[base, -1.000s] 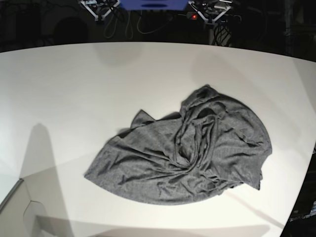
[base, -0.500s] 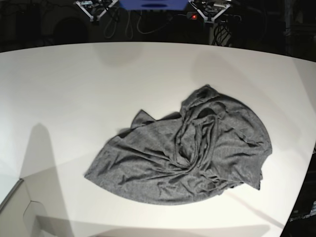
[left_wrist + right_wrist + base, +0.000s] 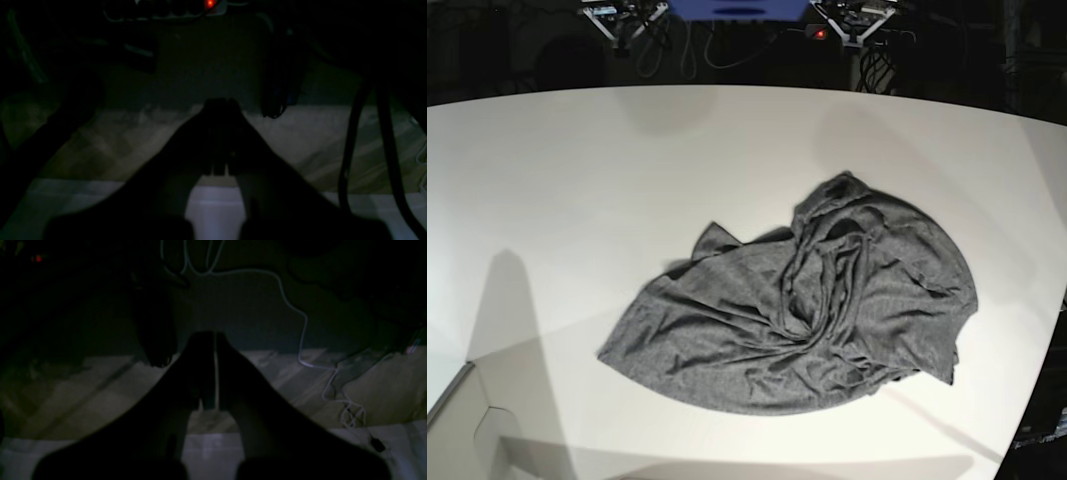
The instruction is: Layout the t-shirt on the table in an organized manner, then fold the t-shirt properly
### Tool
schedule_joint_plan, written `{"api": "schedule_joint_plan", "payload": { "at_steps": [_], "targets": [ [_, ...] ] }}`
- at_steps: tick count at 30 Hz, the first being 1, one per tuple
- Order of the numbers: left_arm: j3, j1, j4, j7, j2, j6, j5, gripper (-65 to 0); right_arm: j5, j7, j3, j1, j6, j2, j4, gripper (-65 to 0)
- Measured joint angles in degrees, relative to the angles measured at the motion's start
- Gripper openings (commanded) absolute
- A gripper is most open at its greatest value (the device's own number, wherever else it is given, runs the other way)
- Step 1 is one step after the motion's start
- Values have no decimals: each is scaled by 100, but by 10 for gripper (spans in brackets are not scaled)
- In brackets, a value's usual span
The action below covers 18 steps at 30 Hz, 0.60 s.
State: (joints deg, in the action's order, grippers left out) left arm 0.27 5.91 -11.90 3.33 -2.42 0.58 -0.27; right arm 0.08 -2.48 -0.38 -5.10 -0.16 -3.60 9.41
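The dark grey t-shirt (image 3: 817, 310) lies crumpled in a heap on the white table (image 3: 577, 180), right of the middle, with folds bunched at its centre. Both arms are at the table's far edge, well away from the shirt. My left gripper (image 3: 852, 20) shows in the left wrist view (image 3: 218, 106) as a dark silhouette with fingers together and nothing between them. My right gripper (image 3: 617, 15) shows in the right wrist view (image 3: 215, 338) with only a thin slit between its fingers and nothing held.
Cables (image 3: 300, 340) and a red light (image 3: 209, 3) lie in the dark space behind the table. A blue object (image 3: 737, 8) sits between the two arm bases. A pale box corner (image 3: 467, 410) shows at the front left.
The right arm's part at the top left of the base view has shifted slightly. The shirt and the left arm have not moved.
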Motion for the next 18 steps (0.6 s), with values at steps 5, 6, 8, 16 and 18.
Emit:
{"api": "schedule_joint_plan", "payload": {
  "at_steps": [5,6,8,16,18],
  "targets": [
    [-7,710,-1255,-46,-144,2,-11,-648,-2,17,-2,-748,13,-17,1058,-650],
    [-7,927,-1504,-37,-210,0,-26,-648,-2,31,0,-988,15,-35,1423,-650],
    [-24,1381,-2153,291,-315,-39,-15,-649,-7,101,26,-1550,15,-105,2284,-650],
    [-2,2824,-5270,817,-542,17,-33,-649,17,116,129,-3263,33,-291,5394,-650],
    [-17,3163,-5949,957,-636,-2,-17,-649,22,70,352,-3526,35,-282,5952,-650]
  ]
}}
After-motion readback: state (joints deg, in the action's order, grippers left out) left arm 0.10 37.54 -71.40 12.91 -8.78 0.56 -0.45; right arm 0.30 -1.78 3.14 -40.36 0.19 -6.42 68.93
